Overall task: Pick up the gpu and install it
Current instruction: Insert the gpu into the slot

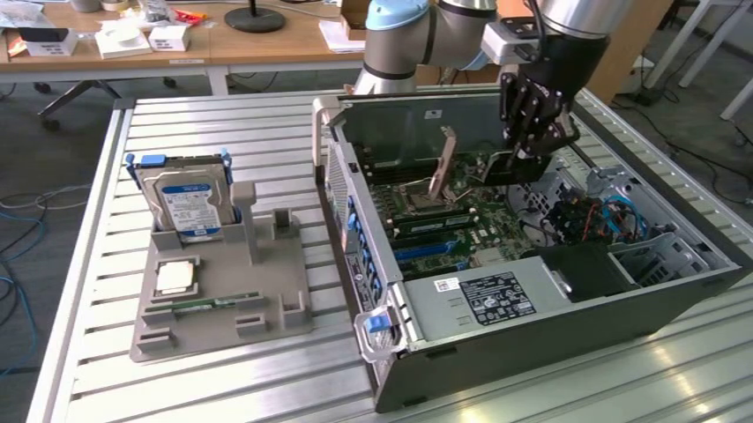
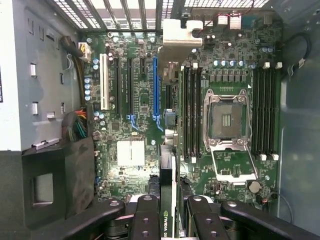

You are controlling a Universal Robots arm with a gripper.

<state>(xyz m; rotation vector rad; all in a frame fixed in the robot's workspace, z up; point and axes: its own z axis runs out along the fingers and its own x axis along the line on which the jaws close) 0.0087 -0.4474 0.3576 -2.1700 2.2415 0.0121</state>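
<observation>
The step in hand is the install. The pick-up is done: the black multi-fingered claw [image 1: 525, 157] is clamped on the gpu [image 1: 509, 169], a thin, flat, dark circuit card, and hangs inside the open dark grey metal computer case [image 1: 518, 339].

In the wrist view the claw [image 2: 169, 216] has its black fingers [image 2: 145, 215] pressed on both faces of the gpu [image 2: 168, 175], which stands on edge directly beneath it, above the green motherboard [image 2: 130, 150]. Whether the card's lower edge touches the board cannot be told.

The card's long axis runs straight out ahead of the claw, parallel to the expansion slots. Its silver metal bracket [image 2: 181, 34] is at the far end, pointing away from the claw toward the case's vented end wall. The long blue plastic slot [image 2: 155, 85] lies below the claw and just to one side of the card's line, not plainly under it.

In my judgement, seating calls for the card's edge to be squared over that slot along its whole length. The bracket must meet the end wall's opening, and the press must be straight down without tilting.
</observation>
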